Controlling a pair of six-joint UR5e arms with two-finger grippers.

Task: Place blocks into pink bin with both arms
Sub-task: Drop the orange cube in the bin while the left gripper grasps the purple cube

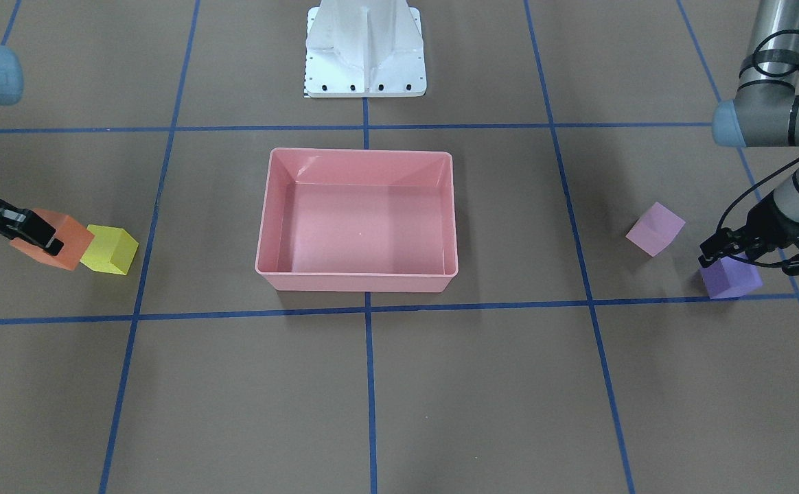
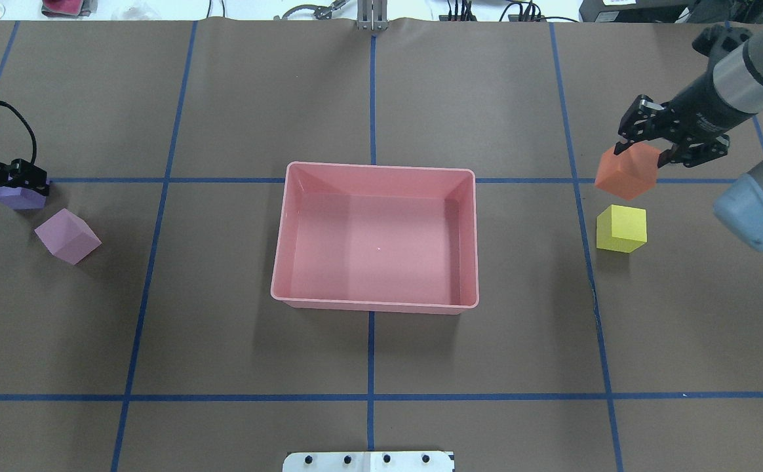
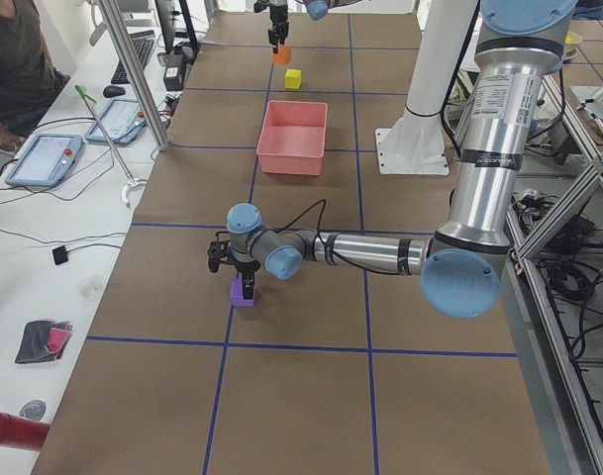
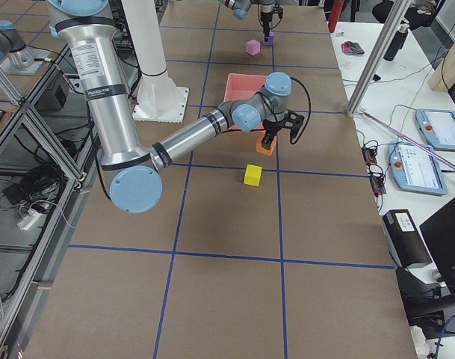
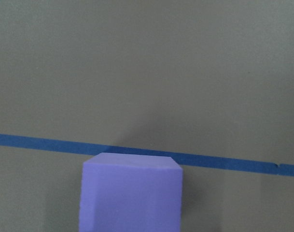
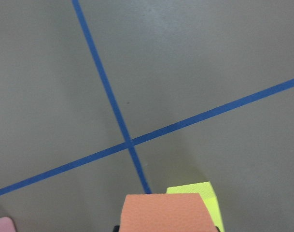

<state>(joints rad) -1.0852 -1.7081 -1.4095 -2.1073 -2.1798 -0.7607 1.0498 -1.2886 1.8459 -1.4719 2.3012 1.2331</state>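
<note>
1. At table centre, bin [image 2: 375, 167] is sitting empty, zero of four blocks in. Clock calls are going by the overhead view, 12 pointing away from robot.
2. Out at 3 o'clock from bin, right gripper [image 2: 645, 152] is clamping orange block [image 2: 625, 176], fingers pressing on opposite faces. It's looking tilted and well off the table, so I'm reading it as lifted.
3. At 6 o'clock from orange, yellow block [image 2: 621, 229] is lying loose, just beside it, nothing gripping it.
4. At 9 o'clock from bin, left gripper [image 1: 747, 259] is sitting down over purple block [image 1: 732, 280], fingers straddling it. It's resting on a tape line. Can't tell whether the fingers are squeezing it or standing slightly off it.
5. At 4 o'clock from purple, pink block [image 2: 67, 236] is lying free, near but not touching.
6. Progress call: each arm is working its first pick, nothing delivered. What's remaining: carrying orange and purple over to the bin, dropping them, then fetching yellow and pink the same way.
</note>
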